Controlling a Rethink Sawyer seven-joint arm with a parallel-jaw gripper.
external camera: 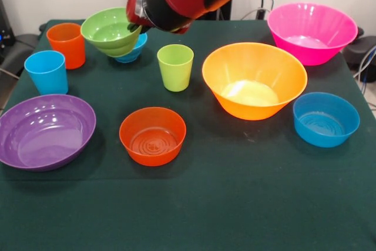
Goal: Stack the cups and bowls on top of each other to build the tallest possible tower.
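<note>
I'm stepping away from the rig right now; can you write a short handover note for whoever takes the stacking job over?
Hand: at the small green bowl, which is tilted and lifted above the small blue bowl; fingers hidden, so grip unconfirmed.
Cups stand apart: orange cup, light blue cup, lime green cup.
Other bowls sit singly: purple bowl, medium orange bowl, yellow-orange bowl, medium blue bowl, pink bowl.
Done: nothing stacked.
Left: the whole tower.
</note>
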